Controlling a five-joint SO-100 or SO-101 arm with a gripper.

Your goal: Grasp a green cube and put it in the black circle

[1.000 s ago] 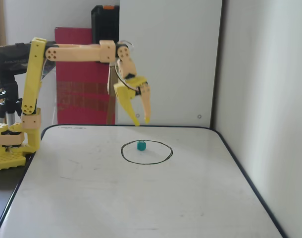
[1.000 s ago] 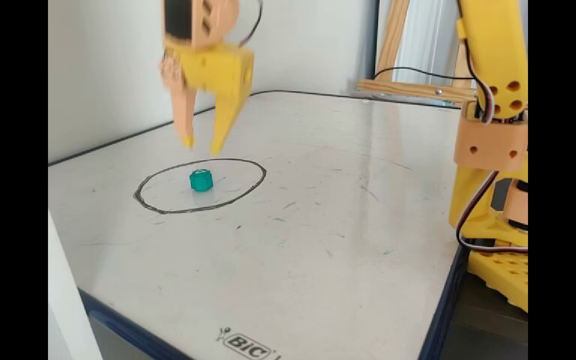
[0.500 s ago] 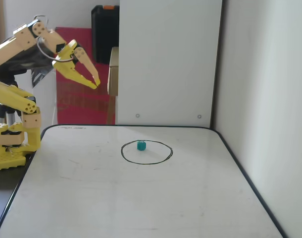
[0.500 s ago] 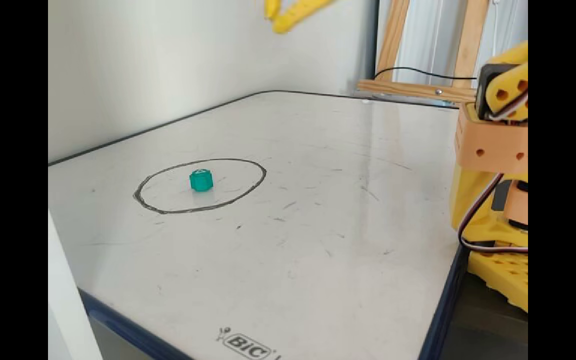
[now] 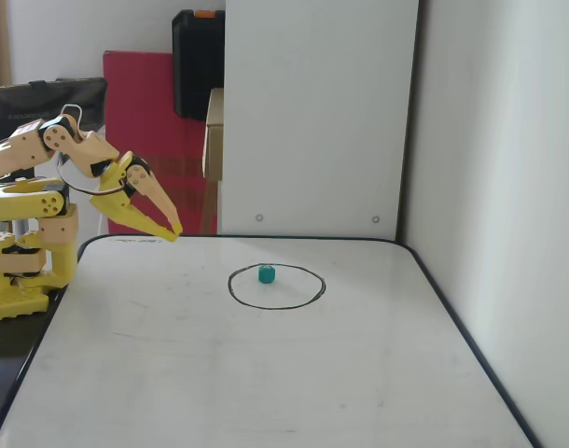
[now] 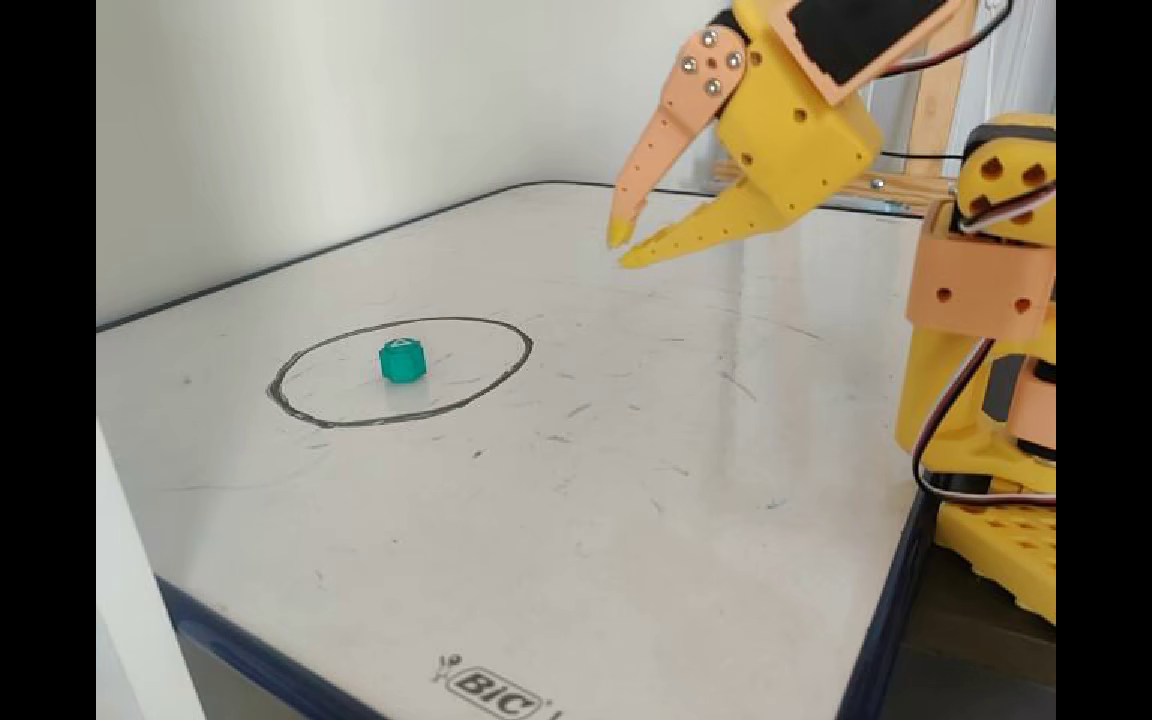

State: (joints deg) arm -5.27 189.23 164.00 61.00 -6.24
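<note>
green cube [image 6: 402, 360] resting inside the black circle [image 6: 498, 381] on the white worktop [image 6: 636, 480], slightly off centre; fingers [image 6: 636, 190] shut, empty, raised well apart from the cube near the worktop's edge. risk: a low sweep of the arm could knock the cube across the line

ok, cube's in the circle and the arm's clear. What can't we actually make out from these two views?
- Green cube: too small in a fixed view to see its faces; its underside is hidden in both fixed views.
- Arm base: cut off by the right frame edge in a fixed view.
- Gripper: seen side-on in a fixed view, so the gap between its jaws is unclear there.
- Whiteboard logo: cut off by the bottom edge.
</note>
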